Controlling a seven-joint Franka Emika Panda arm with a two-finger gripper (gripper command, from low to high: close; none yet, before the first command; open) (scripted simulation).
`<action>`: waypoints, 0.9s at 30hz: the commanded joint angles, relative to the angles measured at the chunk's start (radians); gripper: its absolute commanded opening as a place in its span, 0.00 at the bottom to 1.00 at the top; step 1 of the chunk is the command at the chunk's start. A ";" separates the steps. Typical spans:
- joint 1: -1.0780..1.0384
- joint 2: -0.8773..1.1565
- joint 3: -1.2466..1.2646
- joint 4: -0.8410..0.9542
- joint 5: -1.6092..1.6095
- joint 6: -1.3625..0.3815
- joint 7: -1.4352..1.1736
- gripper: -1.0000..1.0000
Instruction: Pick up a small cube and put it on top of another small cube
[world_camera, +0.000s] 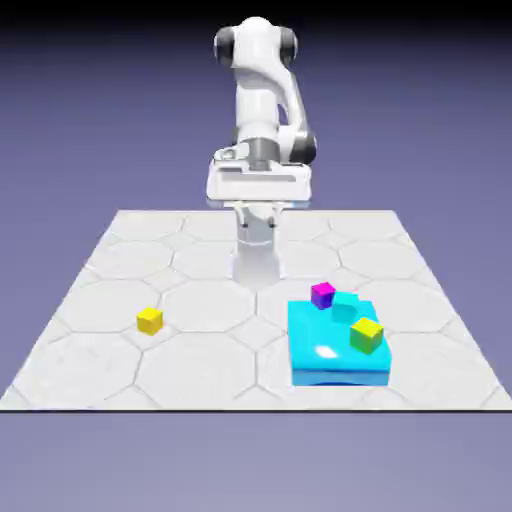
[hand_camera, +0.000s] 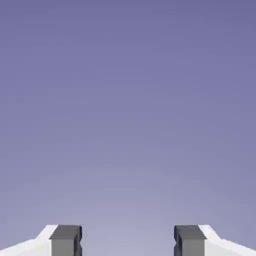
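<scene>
Rendered simulation scene, not a real room. Evidence: plain blue-violet backdrop (world_camera: 90, 100) on all sides, no walls or furniture. Flat pale table (world_camera: 120, 250) patterned with hexagon outlines. White robot arm (world_camera: 262, 90) with smooth, flawless surfaces. Objects are flat-coloured primitives: a cyan block (world_camera: 325, 355), small bright cubes. Hand view shows only the same gradient backdrop.
</scene>
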 joint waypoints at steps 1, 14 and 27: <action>-0.003 0.036 -0.019 0.022 0.005 -0.038 -0.010 0.50; -0.037 0.507 -0.272 0.307 0.067 -0.527 -0.145 0.50; -0.072 0.979 -0.525 0.592 0.129 -1.016 -0.281 0.50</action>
